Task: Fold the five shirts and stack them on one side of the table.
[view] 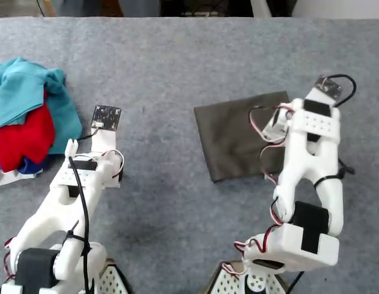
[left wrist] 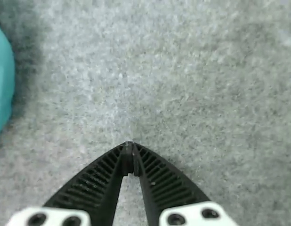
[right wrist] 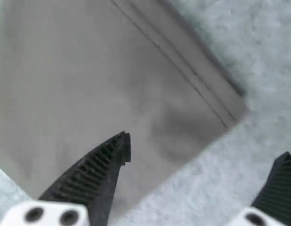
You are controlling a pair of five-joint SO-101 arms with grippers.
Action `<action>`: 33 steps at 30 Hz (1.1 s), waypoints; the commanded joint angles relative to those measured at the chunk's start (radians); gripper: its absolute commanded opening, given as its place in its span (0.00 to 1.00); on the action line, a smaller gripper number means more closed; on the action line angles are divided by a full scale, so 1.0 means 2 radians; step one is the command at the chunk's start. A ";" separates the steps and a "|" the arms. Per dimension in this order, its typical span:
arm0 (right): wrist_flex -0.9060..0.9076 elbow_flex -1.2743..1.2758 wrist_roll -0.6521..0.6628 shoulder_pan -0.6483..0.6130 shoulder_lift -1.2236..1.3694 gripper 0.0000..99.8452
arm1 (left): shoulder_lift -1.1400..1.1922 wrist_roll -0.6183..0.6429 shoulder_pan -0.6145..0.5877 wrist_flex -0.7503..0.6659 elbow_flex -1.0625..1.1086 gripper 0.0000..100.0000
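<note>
A dark grey-brown shirt [view: 235, 135] lies folded flat, right of the table's middle. My right gripper [right wrist: 204, 155] hangs open above its corner, one finger [right wrist: 112, 153] over the cloth [right wrist: 103, 80] and the other past its edge over the table. At the far left sits a loose pile with a teal shirt [view: 30, 92] on top, a red one [view: 24, 138] under it, and bits of blue and white cloth at its near edge. My left gripper [left wrist: 129, 149] is shut on nothing, low over bare table just right of the pile, with the teal cloth [left wrist: 2, 84] beside it.
The table is covered in grey felt [view: 159, 67]. Open surface lies between the pile and the folded shirt and along the far side. The right arm [view: 309, 159] stands over the folded shirt's right part.
</note>
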 commanded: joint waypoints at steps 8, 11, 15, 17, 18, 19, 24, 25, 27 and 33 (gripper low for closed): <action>-0.139 0.040 -0.017 0.008 0.060 0.46 | -0.009 0.002 0.000 -0.004 -0.004 0.03; -0.142 0.026 -0.017 0.005 0.094 0.46 | -0.009 0.002 0.000 -0.004 -0.004 0.03; -0.142 0.000 -0.015 0.008 0.142 0.39 | -0.009 0.002 -0.003 -0.004 -0.003 0.03; -0.140 -0.010 0.002 0.008 0.158 0.30 | -0.009 0.002 -0.004 -0.004 -0.003 0.03; -0.139 -0.014 0.016 0.006 0.164 0.25 | -0.009 0.002 -0.004 -0.004 -0.003 0.03; -0.139 -0.017 0.026 0.005 0.165 0.20 | -0.009 0.002 -0.004 -0.004 -0.003 0.03; -0.138 -0.019 0.035 0.008 0.165 0.06 | -0.009 0.002 -0.005 -0.004 -0.003 0.03; -0.137 -0.019 0.035 0.009 0.164 0.06 | -0.009 0.002 -0.005 -0.004 -0.003 0.03; -0.125 -0.022 0.036 0.012 0.164 0.06 | -0.009 0.002 -0.005 -0.004 -0.003 0.03; -0.120 -0.025 0.052 0.010 0.127 0.01 | -0.009 0.002 -0.005 -0.004 -0.003 0.03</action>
